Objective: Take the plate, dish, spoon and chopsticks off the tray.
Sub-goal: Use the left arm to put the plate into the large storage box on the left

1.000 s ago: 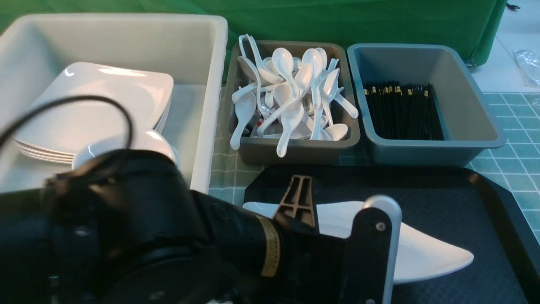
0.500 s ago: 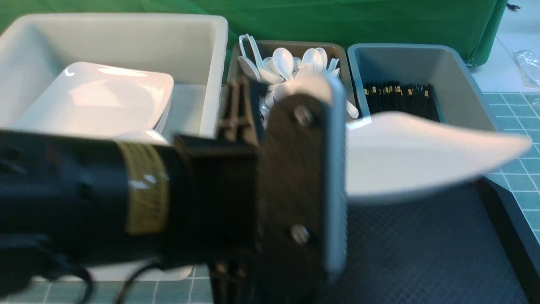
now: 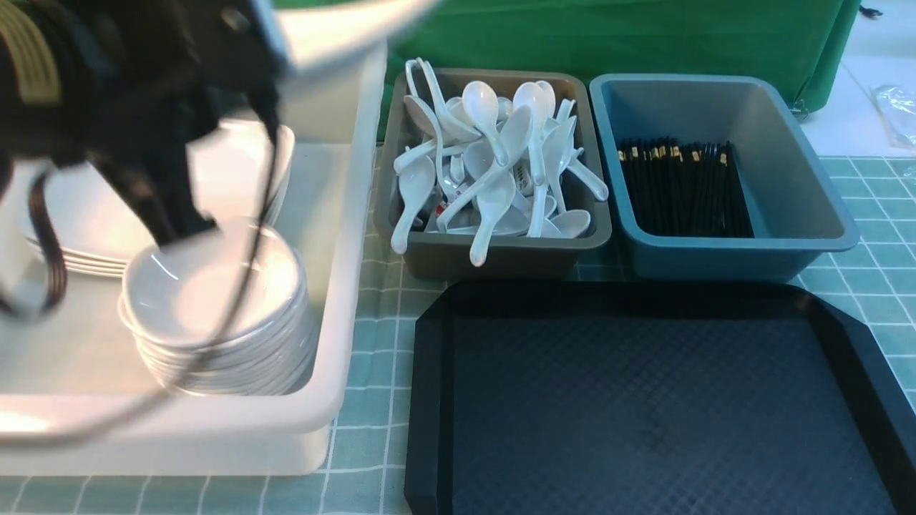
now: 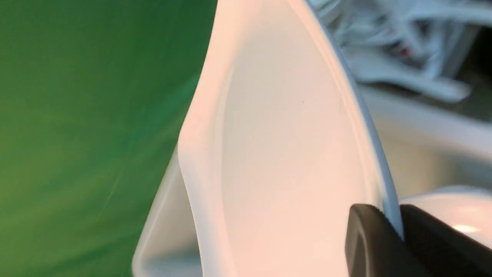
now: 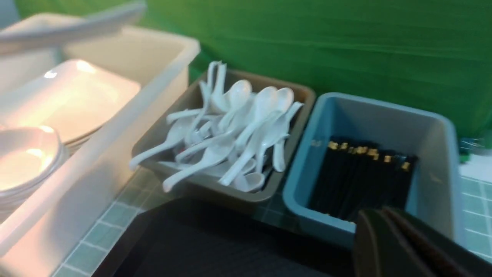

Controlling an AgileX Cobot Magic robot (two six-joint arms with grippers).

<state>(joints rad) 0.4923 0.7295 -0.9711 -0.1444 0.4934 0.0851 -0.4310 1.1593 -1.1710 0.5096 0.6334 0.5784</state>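
Front view: left tool [image 4: 392,234] pinches the plate [image 3: 343,25] by its rim, tilted high over the white tub [image 3: 343,214]; plate stack [image 5: 77,96] lies below, tray [image 3: 429,400] well apart rightward.

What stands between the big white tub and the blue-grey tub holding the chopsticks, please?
The brown-grey tub, heaped with white spoons, stands between them; the front view shows this plainly.

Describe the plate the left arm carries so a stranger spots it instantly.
Find the big white plastic tub on the left. Above it, the left gripper pinches a large glossy white square plate by its rim. Unlike the plates stacked inside, it hangs in mid-air.
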